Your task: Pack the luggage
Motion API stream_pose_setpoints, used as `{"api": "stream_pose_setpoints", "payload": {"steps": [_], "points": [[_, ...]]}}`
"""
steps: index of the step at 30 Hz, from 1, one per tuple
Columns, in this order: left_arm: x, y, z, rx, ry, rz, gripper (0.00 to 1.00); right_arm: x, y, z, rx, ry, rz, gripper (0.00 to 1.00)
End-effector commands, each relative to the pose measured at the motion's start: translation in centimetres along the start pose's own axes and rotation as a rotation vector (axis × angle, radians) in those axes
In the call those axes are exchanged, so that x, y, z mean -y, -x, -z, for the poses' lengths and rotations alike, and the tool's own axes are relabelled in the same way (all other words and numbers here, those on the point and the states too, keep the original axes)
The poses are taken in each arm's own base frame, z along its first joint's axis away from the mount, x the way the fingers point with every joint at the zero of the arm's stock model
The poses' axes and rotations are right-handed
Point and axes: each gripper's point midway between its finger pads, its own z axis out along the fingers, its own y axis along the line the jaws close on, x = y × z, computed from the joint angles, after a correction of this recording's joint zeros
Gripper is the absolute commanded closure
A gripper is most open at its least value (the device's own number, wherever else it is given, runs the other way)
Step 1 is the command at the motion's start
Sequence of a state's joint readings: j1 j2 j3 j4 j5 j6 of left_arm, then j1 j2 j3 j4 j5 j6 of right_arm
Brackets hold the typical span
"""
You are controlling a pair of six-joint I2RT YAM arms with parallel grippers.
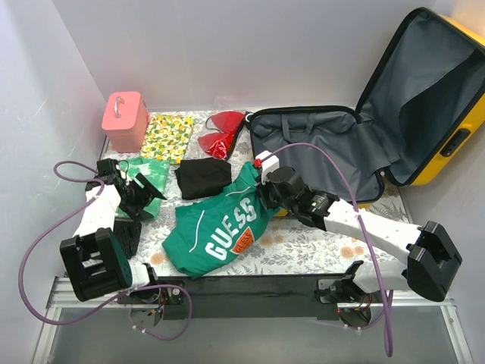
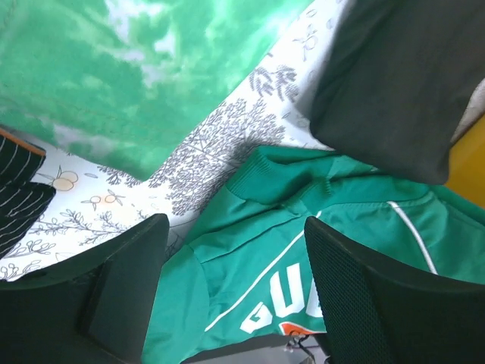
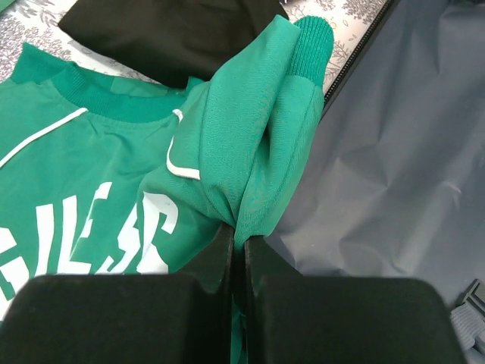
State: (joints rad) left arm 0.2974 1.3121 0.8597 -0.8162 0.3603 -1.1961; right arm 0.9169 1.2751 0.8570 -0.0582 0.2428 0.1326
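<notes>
The yellow luggage [image 1: 462, 114] lies open at the back right, grey lining [image 1: 318, 144] up, lid propped upright. A green GUESS shirt [image 1: 216, 227] lies on the table in front of it. My right gripper [image 1: 265, 189] is shut on the shirt's sleeve [image 3: 258, 136], lifted next to the luggage's near rim; the lining [image 3: 394, 152] shows right of it. My left gripper [image 1: 136, 193] is open and empty at the left, hovering over the table; its view shows the shirt [image 2: 303, 250] below between the fingers [image 2: 364, 288].
A pink case [image 1: 125, 120] stands at the back left. A lemon-print cloth [image 1: 168, 136], red item [image 1: 221, 133], black folded cloth [image 1: 203, 176] and a green tie-dye cloth [image 1: 151, 178] lie on the floral tablecloth. A striped black item [image 2: 19, 197] is by the left arm.
</notes>
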Motion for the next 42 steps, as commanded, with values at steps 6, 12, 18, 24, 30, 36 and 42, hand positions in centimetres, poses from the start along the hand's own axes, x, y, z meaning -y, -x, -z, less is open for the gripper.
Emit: {"api": "stream_pose_setpoints", "payload": {"steps": [6,12,18,24,30,36,42], "points": [[1.0,-5.6,-0.7,-0.135,0.014,-0.169,0.3,1.4,5.1,1.8,0.138,-0.061,0.008,0.99],[-1.4,-7.3,-1.4,-0.18,0.154,-0.162,0.29,1.1,4.9,1.7,0.13,-0.041,0.018,0.99],[-2.7,-8.3,-2.7,-0.224,0.238,-0.187,0.28,0.5,4.3,1.6,0.118,-0.007,0.021,0.99],[-2.3,-9.8,-3.6,-0.274,0.237,-0.217,0.28,-0.2,4.2,1.5,0.111,0.028,0.024,0.99],[-2.1,-10.6,-4.1,-0.312,0.22,-0.199,0.34,-1.3,3.8,1.3,0.098,0.074,0.015,0.99],[-0.7,-10.3,-5.1,-0.293,0.163,-0.214,0.74,-2.2,4.0,1.3,0.103,0.103,0.029,0.99],[0.9,-9.5,-4.3,-0.249,0.107,-0.265,1.0,-2.7,4.5,1.7,0.121,0.134,0.041,0.99]]}}
